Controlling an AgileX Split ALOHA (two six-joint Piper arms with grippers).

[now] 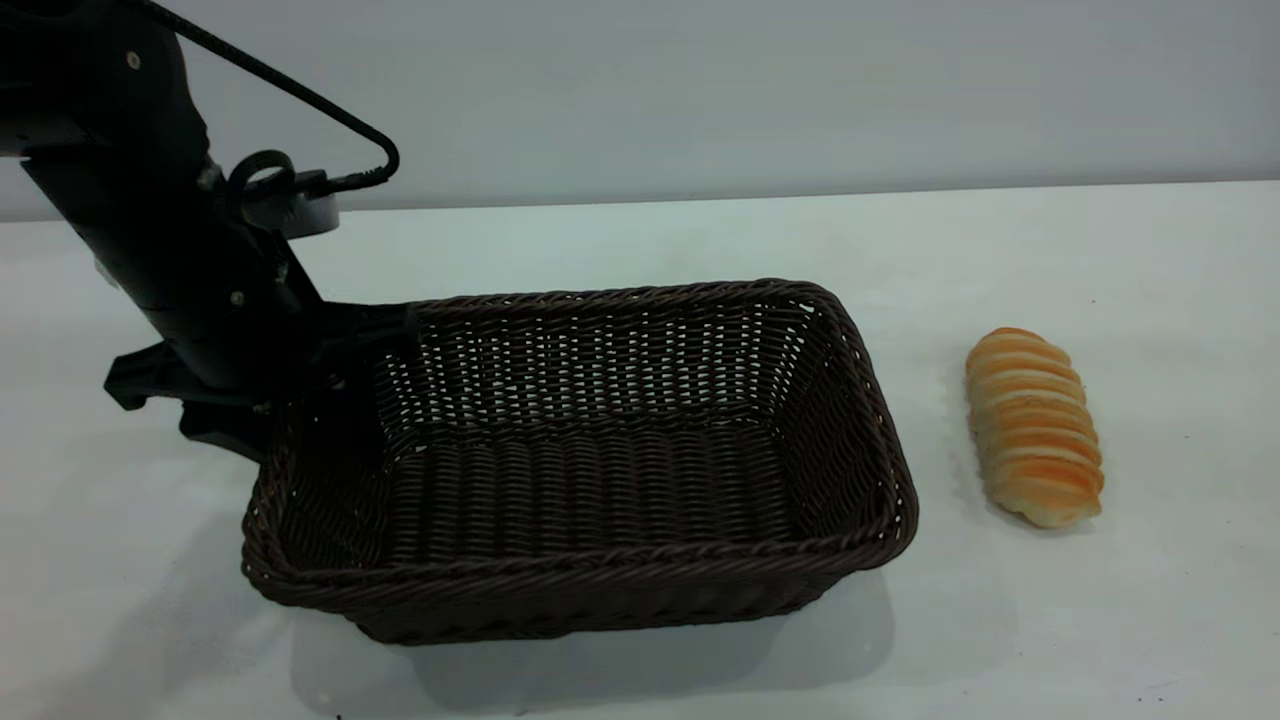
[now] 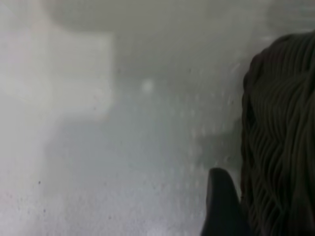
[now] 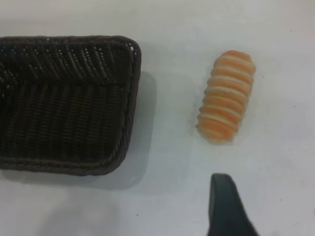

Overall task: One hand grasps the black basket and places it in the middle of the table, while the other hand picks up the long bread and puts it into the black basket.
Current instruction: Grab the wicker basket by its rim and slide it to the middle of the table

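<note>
The black basket [image 1: 580,470] stands on the white table [image 1: 640,240], left of the middle. My left gripper [image 1: 345,335] is at the basket's left end, opening at its rim. In the left wrist view one finger [image 2: 221,206] lies against the outside of the wicker wall [image 2: 280,147]; the other finger is hidden. The long bread [image 1: 1034,426] lies on the table just right of the basket. My right gripper [image 3: 268,216] is out of the exterior view. It hovers open above the table near the bread [image 3: 226,96], with only one finger [image 3: 224,206] showing. The basket's right end [image 3: 69,103] is empty.
A black cable [image 1: 300,95] loops from the left arm above the basket's left end. Bare white table lies in front of the basket and to the right of the bread. A grey wall runs behind the table's far edge.
</note>
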